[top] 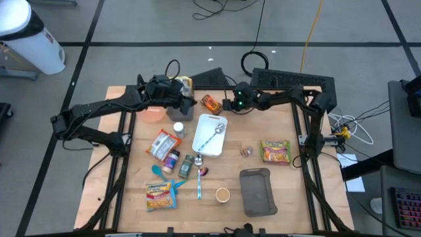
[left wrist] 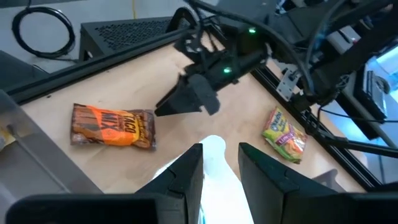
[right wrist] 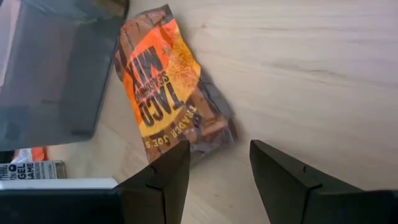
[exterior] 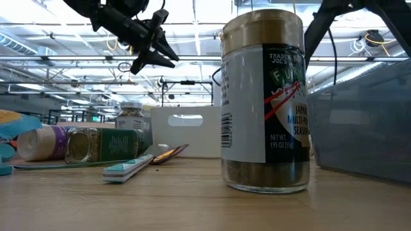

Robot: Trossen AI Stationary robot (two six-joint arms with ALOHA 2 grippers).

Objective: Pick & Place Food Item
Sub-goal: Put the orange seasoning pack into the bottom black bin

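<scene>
An orange and brown taco-mix packet [top: 210,103] lies flat on the table near its far edge; it also shows in the left wrist view [left wrist: 112,126] and the right wrist view [right wrist: 171,87]. My right gripper [top: 225,104] hangs open just right of the packet, above it and touching nothing; its fingers [right wrist: 168,177] stand short of the packet's edge. My left gripper [top: 192,109] is open and empty, raised over the far end of the white tray [left wrist: 214,158], left of the packet. It also shows high in the low view [exterior: 157,54].
The white tray [top: 210,135] holds a spoon. Jars, packets, a cup [top: 222,194], a spoon with a patterned handle and a noodle packet [top: 275,151] lie about the table. A grey bin [top: 256,191] stands near right. A seasoning jar [exterior: 263,102] stands close in the low view.
</scene>
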